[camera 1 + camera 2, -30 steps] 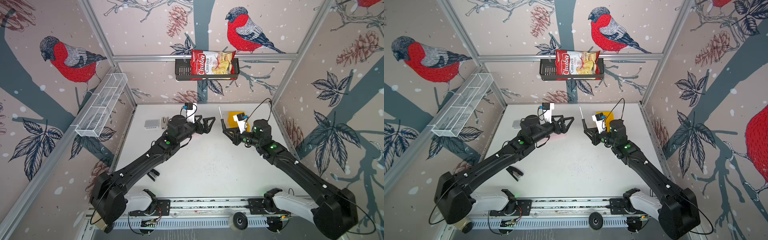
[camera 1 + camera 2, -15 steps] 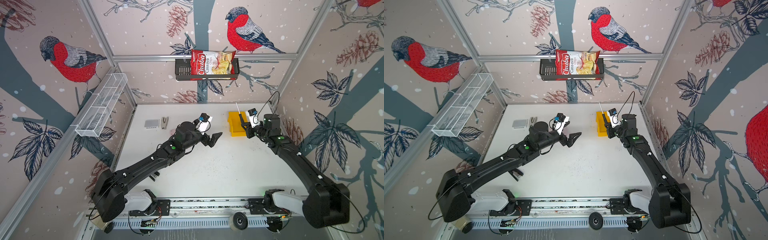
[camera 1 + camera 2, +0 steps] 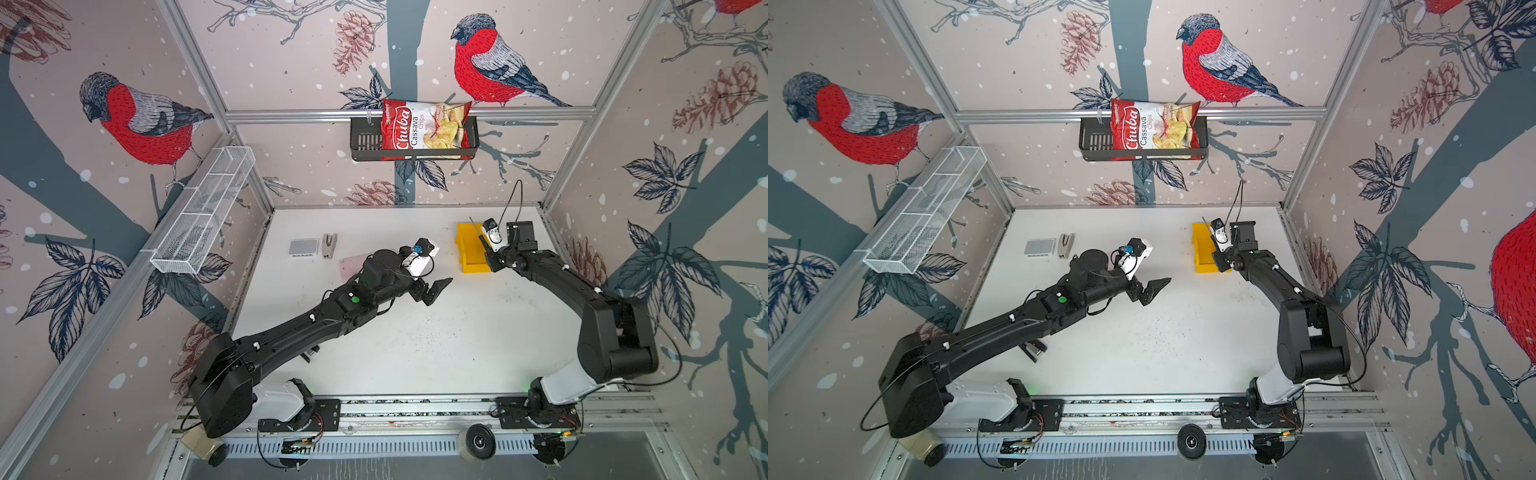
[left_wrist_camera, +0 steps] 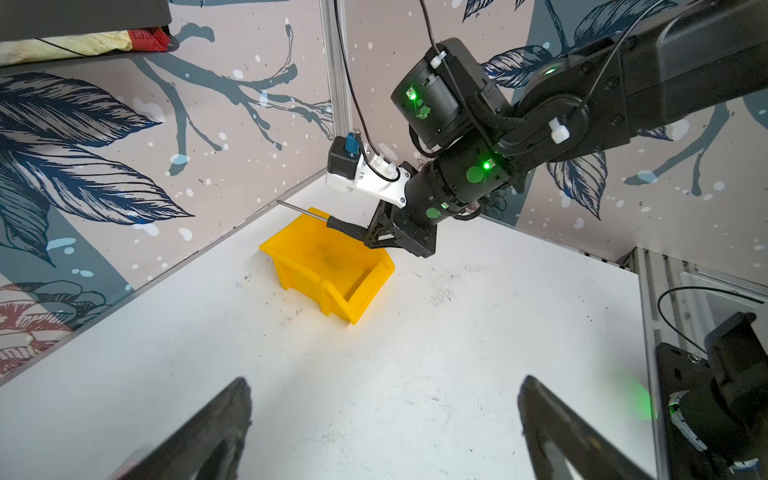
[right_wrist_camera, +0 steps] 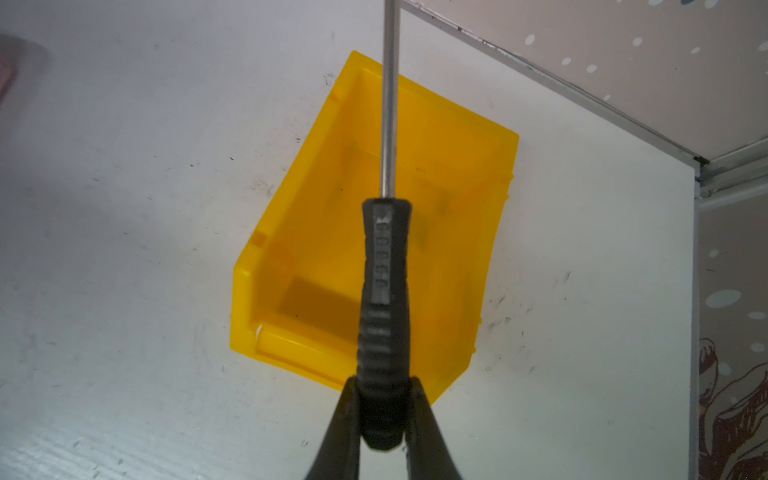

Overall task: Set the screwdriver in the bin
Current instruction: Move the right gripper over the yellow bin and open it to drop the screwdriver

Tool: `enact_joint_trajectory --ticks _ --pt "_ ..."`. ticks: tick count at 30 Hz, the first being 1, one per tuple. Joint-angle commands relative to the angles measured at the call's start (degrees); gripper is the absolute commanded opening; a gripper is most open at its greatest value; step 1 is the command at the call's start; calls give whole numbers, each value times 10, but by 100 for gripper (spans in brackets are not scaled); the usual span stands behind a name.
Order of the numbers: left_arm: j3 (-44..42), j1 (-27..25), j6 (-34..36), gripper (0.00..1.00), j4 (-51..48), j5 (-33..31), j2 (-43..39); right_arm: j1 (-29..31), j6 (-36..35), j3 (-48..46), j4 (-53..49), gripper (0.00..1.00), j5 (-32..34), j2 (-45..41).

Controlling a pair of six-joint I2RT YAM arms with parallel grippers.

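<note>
1. Left gripper (image 3: 435, 290): well to the left of the bin (image 3: 467, 259), hanging over bare table (image 3: 415, 332). Its jaws are spread wide with nothing between them. The left wrist view shows only white table in the gap. It looks to have no part in the job right now.
2. Bin: yellow with an open top, and its low front lip faces the robot bases. The inside looks empty, with only dark smudges on its floor in the right wrist view.
3. Screwdriver (image 5: 384, 286): up in the air above the bin and not touching it. The black handle is over the bin's opening. The thin shaft runs on toward the back wall and seems to reach past it. In the left wrist view it sits roughly level with the tip a bit raised.
4. Right gripper (image 5: 382, 401): above the front part of the bin, jaws pinched narrow on the butt end of the handle. The tool sits at a steep angle to the fingers.
5. Progress, my call: pickup and carry are done, and the tool is lined up over the bin. What's left is to lower or tip it and let go so it lands inside. The shaft may overhang the back wall, so it could end up leaning on the rim.
</note>
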Motion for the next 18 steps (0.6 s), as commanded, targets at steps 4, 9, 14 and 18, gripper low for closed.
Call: enact_joint_trajectory --ticks 4,9,14,18 --pt "-3 -1 20 99 -3 -15 -7 12 25 28 -12 0 35 48" --pt "-11 -1 15 99 3 -23 -11 25 43 48 -32 1 51 84" --pt "-24 -1 6 99 8 -34 -20 26 66 61 -43 1 60 106" --pt "-34 -2 8 99 8 -43 -29 28 65 68 -53 1 70 126"
